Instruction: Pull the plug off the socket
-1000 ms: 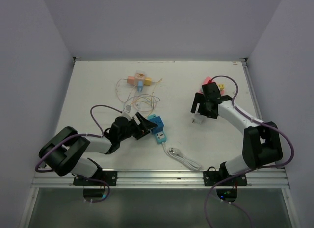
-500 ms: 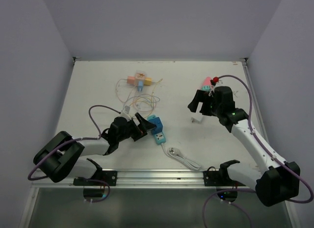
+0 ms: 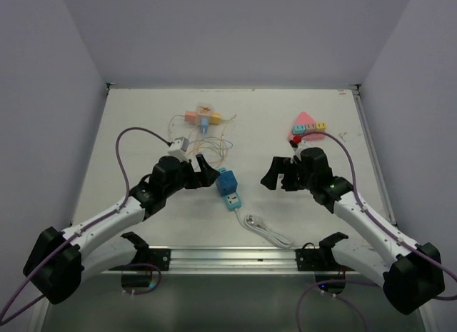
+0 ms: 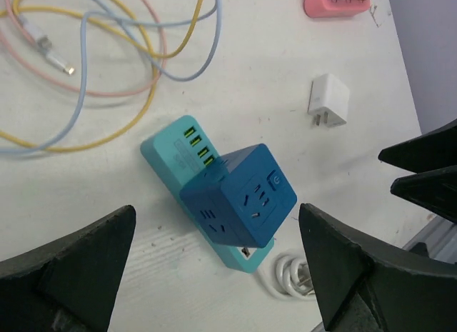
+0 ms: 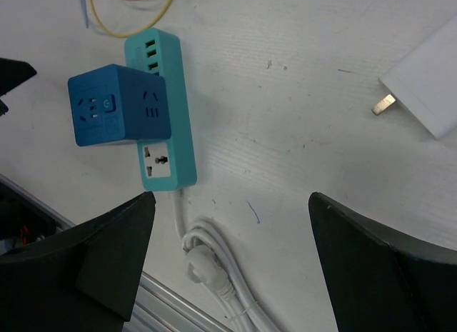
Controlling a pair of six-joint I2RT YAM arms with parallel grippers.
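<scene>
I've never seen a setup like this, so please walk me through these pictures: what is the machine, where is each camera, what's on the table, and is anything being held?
These are two robot arms bolted at the near edge of a table. The wide picture looks down from above and behind them. The other two pictures come from a camera on each wrist, so the dark wedges at their edges are that arm's own fingers. The left gripper and right gripper are both open and hold nothing. Between them lies a teal power strip with a blue cube plug seated in it; that plug is the thing to pull off. A coiled white cord runs from the strip. Nearby are a small white charger, loose coloured cables and pastel blocks.
</scene>
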